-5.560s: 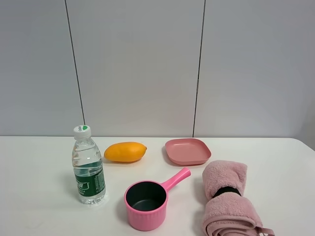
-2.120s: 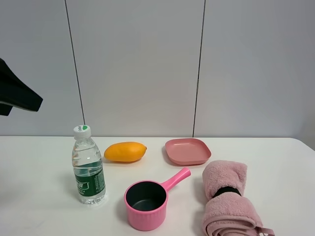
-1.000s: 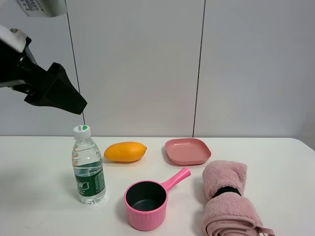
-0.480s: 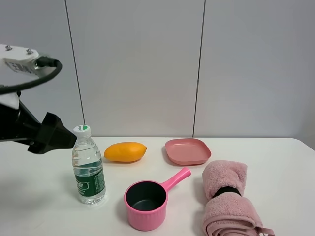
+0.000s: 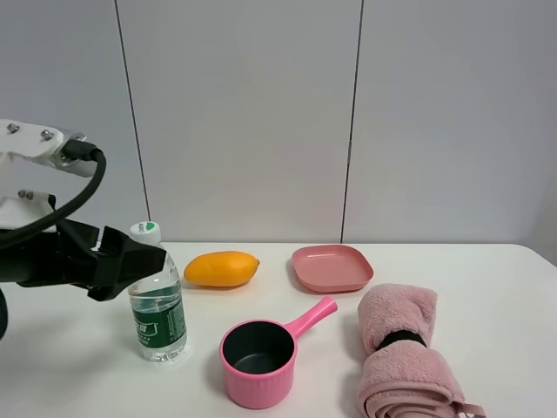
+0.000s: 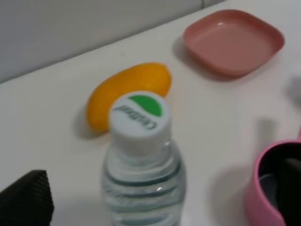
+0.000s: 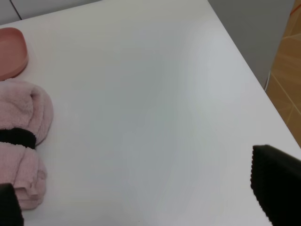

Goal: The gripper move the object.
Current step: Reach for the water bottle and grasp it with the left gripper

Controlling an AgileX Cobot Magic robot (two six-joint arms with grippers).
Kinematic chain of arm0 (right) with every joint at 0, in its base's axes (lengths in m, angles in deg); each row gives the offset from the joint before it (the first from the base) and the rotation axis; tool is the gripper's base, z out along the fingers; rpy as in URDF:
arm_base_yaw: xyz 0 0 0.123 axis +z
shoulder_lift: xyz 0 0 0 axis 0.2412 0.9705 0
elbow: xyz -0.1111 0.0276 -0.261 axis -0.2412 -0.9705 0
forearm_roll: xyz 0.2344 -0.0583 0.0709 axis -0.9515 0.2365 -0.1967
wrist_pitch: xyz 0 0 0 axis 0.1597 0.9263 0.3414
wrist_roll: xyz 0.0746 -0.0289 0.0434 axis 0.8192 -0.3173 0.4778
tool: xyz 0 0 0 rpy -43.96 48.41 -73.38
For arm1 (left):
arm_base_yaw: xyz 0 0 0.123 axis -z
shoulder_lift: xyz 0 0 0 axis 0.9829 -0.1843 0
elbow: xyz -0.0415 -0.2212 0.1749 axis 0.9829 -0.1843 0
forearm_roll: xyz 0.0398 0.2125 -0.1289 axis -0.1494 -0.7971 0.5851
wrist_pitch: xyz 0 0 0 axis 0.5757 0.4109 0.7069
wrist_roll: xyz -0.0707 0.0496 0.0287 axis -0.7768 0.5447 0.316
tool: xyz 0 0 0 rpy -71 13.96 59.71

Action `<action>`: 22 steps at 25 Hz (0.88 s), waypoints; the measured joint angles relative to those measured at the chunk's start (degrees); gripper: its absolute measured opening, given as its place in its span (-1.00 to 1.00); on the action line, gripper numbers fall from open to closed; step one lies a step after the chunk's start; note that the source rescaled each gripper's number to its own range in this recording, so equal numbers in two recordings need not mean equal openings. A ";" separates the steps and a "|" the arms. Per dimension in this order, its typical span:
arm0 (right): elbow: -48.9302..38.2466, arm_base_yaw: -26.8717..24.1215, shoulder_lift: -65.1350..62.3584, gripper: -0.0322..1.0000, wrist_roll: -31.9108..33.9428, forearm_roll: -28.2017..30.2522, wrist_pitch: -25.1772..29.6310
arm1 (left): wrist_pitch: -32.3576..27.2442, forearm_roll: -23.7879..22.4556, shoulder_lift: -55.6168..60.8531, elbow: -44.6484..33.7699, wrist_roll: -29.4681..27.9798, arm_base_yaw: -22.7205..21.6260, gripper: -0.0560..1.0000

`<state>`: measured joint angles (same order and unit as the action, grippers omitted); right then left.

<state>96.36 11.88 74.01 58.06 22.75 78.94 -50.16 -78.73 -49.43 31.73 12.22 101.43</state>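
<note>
As it seemingly lines up a side grasp, the left gripper hangs level at the shoulder of the upright water bottle, nine o'clock of the pink saucepan, jaws apart, gripping nothing.

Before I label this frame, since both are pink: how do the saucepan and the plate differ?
The saucepan is deep with a ribbed wall; the plate is shallow and smooth. The saucepan is dark inside with a long handle; the plate is pink throughout, handleless. Both are pink, empty and upright on the table.
</note>
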 joint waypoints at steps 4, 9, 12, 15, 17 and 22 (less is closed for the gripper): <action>0.00 0.00 0.00 1.00 0.00 0.00 0.00 | 4.15 -0.43 -5.76 0.05 -1.35 -1.58 1.00; 0.00 0.00 0.00 1.00 0.00 0.00 0.00 | 5.20 -0.60 -7.26 -0.20 -0.47 -1.87 1.00; 0.00 0.00 0.00 1.00 0.00 0.00 0.00 | 5.48 -0.66 -7.47 -0.20 1.91 -1.87 1.00; 0.00 0.00 0.00 1.00 0.00 0.00 0.00 | 6.22 -0.61 -9.23 -0.20 4.91 -1.87 1.00; 0.00 0.00 0.00 1.00 0.00 0.00 0.00 | 7.22 -0.48 -10.97 -0.15 6.07 -1.87 1.00; 0.00 0.00 0.00 1.00 0.00 0.00 0.00 | 13.08 1.34 -16.65 -0.09 6.55 -1.87 1.00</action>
<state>96.36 11.88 74.01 58.06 22.75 78.94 -37.07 -77.39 -66.08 31.64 18.77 99.56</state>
